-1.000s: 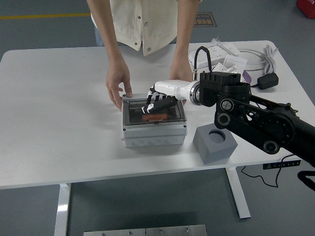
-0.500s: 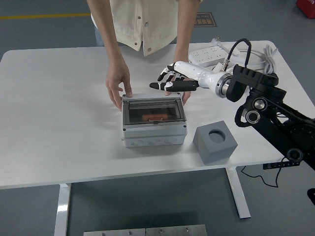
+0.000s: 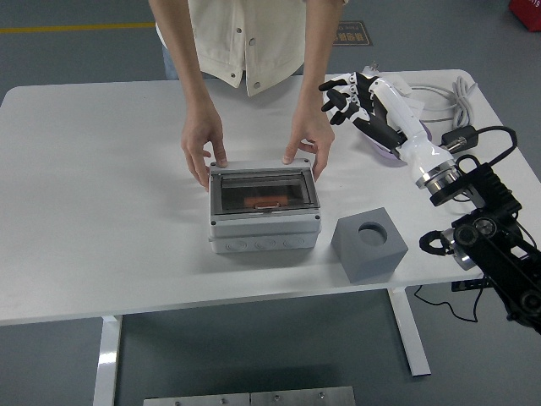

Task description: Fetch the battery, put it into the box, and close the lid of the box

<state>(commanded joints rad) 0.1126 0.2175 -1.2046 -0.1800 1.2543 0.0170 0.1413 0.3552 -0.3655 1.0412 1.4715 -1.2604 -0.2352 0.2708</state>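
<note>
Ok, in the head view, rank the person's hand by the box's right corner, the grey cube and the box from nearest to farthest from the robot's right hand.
From the right hand, raised and open at the far right:
1. Person's hand, just to its left, at the box's far right corner.
2. Grey cube, nearer the table's front edge.
3. Box, lid closed, towards the table's centre; by its middle, about level with the cube, too close to call.

A single head camera looks forward and down from high on the robot's side, taking in the whole white table (image 3: pixel 101 211) from its near edge to the person (image 3: pixel 245 42) standing at the far side.
</note>
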